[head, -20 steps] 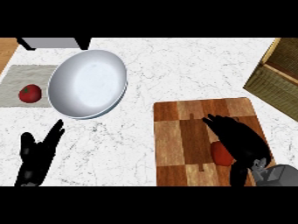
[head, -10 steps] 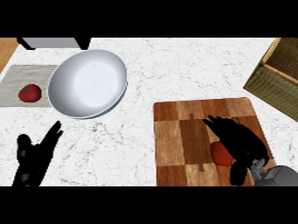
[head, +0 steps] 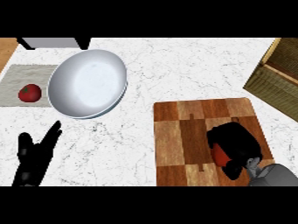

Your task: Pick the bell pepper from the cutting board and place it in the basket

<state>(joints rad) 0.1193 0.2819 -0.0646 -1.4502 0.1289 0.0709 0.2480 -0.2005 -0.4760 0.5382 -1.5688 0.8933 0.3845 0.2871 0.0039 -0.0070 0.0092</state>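
A red bell pepper [head: 220, 155] lies on the wooden cutting board [head: 183, 140] at the lower right, mostly hidden. My right hand [head: 236, 142] covers it from above, fingers curled round it. The woven basket [head: 285, 81] stands at the right edge, beyond the board's far corner. My left hand [head: 36, 155] rests open at the lower left, fingers up, holding nothing.
A large white bowl [head: 88, 83] sits left of centre. A red tomato [head: 29, 93] lies on a grey cloth [head: 9, 83] at the far left. A dark-framed grey object [head: 54, 42] shows at the top left. Marble counter lies between bowl and board.
My right hand's fingers have curled in over the bell pepper, hiding more of it. The left hand has barely shifted.
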